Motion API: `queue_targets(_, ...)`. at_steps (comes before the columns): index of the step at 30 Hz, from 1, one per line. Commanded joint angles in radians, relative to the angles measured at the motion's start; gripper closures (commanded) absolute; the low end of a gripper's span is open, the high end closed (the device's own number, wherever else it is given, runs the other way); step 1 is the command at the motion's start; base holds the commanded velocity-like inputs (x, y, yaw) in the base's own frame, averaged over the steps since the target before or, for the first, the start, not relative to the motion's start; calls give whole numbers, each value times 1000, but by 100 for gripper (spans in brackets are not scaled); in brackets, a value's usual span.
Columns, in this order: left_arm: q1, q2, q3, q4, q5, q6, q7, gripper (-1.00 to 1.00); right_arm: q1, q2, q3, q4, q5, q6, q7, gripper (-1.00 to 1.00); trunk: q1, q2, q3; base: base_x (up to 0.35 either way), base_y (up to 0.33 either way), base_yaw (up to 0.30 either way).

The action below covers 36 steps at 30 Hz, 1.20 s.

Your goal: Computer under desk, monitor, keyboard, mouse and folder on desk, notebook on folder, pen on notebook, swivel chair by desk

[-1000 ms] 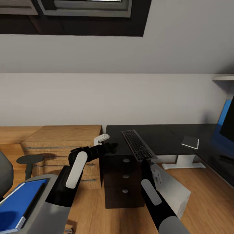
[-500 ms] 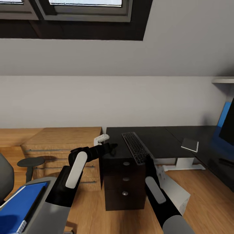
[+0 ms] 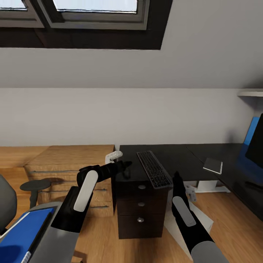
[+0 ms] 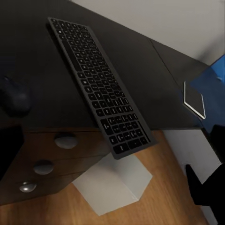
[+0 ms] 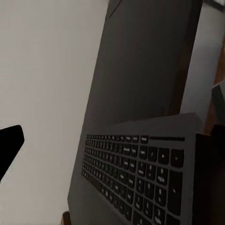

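Right gripper [image 3: 178, 178]: just off desk's front edge, beside keyboard's near end; fingers dark, grip state cannot tell. Left gripper [image 3: 126, 166]: over desk's left end near small dark mouse [image 4: 15, 96]; state unclear too.

Keyboard [image 3: 153, 168]: flat, black, dark-grey key rows, lying diagonal on desk [image 3: 182, 155], near end overhanging front edge above drawers [image 3: 140, 204].

Light-grey computer tower [image 4: 115, 183] on floor below overhang. Desktop beyond keyboard mostly bare. Monitor [image 3: 255, 140] far right. Blue folder [image 3: 22, 233] on swivel chair [image 3: 7, 199], lower left.
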Motion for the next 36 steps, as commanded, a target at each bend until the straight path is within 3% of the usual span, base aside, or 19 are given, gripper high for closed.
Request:
queue_targets(1, -1, -1, -2, -3, 10, 2, 9, -100, -1, -7, 0, -1, -8, -7, -3, -100, -4, 7, 2, 0, 0, 0)
queue_targets(7, -1, -2, -53, -5, 7, 1, 10, -100, -1, -44, -6, -2, -8, -3, -3, -100, -27, 49, 21, 0, 0, 0)
queue_targets(13, -1, -2, -72, -5, 6, 1, 13, -100, -1, -73, -6, 0, -6, 7, -4, -100, -50, 91, 40, 0, 0, 0)
queue_targets(14, -1, -2, -99, -2, 5, 0, 13, -100, -1, -82, -4, 0, -2, 70, -6, -100, -54, 98, 43, 0, 0, 0)
queue_targets(17, -1, -2, -126, 1, 0, 0, 14, -100, -2, -86, -2, 0, 2, 174, -10, -100, -65, 119, 52, 0, 0, 0)
queue_targets(20, -1, -4, -141, 4, -15, -1, 15, -100, -2, -91, -3, -1, 8, 277, -15, -100, -77, 140, 62, 0, 0, 0)
queue_targets(23, -1, -5, -146, 14, -22, -2, 15, -100, -3, -106, -3, -2, 18, 322, -31, -100, -88, 161, 71, 0, 0, 0)
queue_targets(29, -1, -5, -146, 63, -27, -3, 14, -100, -6, -149, -2, -13, 86, 369, -139, -100, -108, 196, 87, 0, 0, 0)
queue_targets(36, -1, -5, -142, 81, -29, -3, 14, -100, -7, -162, -1, -84, 175, 453, -247, -100, -108, 196, 87, 0, 0, 0)
